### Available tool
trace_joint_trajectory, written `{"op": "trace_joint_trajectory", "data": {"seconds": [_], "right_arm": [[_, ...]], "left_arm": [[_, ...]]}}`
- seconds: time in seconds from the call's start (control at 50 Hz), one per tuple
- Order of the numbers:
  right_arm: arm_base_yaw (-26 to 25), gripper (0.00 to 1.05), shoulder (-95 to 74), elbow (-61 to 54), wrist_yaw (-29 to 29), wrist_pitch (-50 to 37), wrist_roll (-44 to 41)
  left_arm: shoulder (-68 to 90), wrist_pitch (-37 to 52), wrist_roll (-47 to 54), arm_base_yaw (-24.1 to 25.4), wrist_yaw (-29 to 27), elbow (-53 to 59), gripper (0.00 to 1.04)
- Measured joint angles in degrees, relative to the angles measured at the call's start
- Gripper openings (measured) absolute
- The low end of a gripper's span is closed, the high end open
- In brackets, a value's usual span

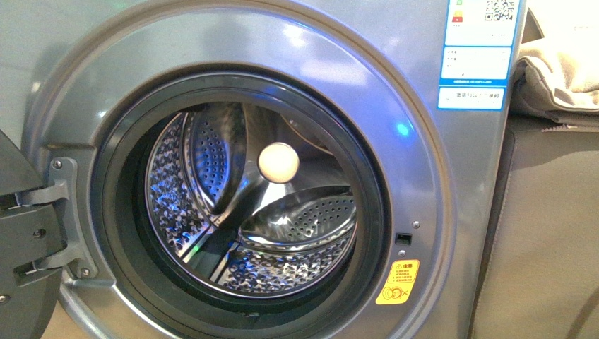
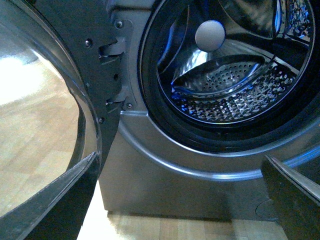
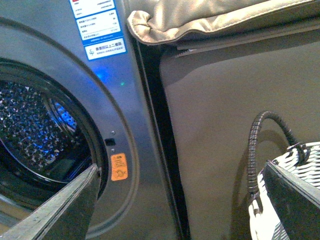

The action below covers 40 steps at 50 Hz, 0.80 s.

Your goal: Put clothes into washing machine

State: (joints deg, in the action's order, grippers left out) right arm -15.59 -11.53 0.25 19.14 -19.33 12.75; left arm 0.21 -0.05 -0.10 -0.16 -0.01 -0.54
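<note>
the washing machine (image 1: 438, 212) stands with its door (image 1: 21, 240) swung wide to the left on its hinge (image 1: 60, 212), so the porthole is fully open and the perforated steel drum (image 1: 304, 226) shows bare metal with nothing in it. the dark navy clothes do not show in any view; they are not in the drum and not in either grasp. a white woven basket (image 3: 307, 160) with a dark wrapped handle (image 3: 255, 145) sits low beside the right arm, in front of the beige-grey panel (image 1: 551, 233); whether the garment lies in it cannot be told.

the left fingers (image 2: 60, 200) are spread apart and hold nothing, aimed low at the machine's front beneath the porthole, with the door glass (image 2: 40, 125) close on one side. the right fingers (image 3: 295, 200) are likewise apart and empty, facing the seam between machine and panel. loading has seemingly not begun, and the arms seem held back so that the opening is clear.

the mouth gives generous room, ringed by the dark rubber gasket (image 1: 120, 233), whose lip could snag loose fabric; the open door edge hems the left arm's swing. a folded beige cloth (image 1: 558, 70) lies above the panel, off to the right.
</note>
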Motion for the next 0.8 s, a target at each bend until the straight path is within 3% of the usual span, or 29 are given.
{"op": "trace_joint_trajectory", "data": {"seconds": [0.24,0.42,0.5,0.699,0.799], "right_arm": [[-17.4,0.97,-21.8,6.3,12.7,-19.0,0.1],[-25.1,0.97,-36.3,15.9,17.5,-16.0,-2.6],[-26.1,0.97,-45.2,22.8,16.4,-5.7,-6.4],[-24.2,0.97,-68.8,37.4,5.7,11.4,-16.9],[-23.5,0.97,-80.1,40.6,1.2,12.4,-19.7]], "left_arm": [[0.0,0.0,0.0,0.0,0.0,0.0,0.98],[0.0,0.0,0.0,0.0,0.0,0.0,0.98],[0.0,0.0,0.0,0.0,0.0,0.0,0.98],[0.0,0.0,0.0,0.0,0.0,0.0,0.98],[0.0,0.0,0.0,0.0,0.0,0.0,0.98]]}}
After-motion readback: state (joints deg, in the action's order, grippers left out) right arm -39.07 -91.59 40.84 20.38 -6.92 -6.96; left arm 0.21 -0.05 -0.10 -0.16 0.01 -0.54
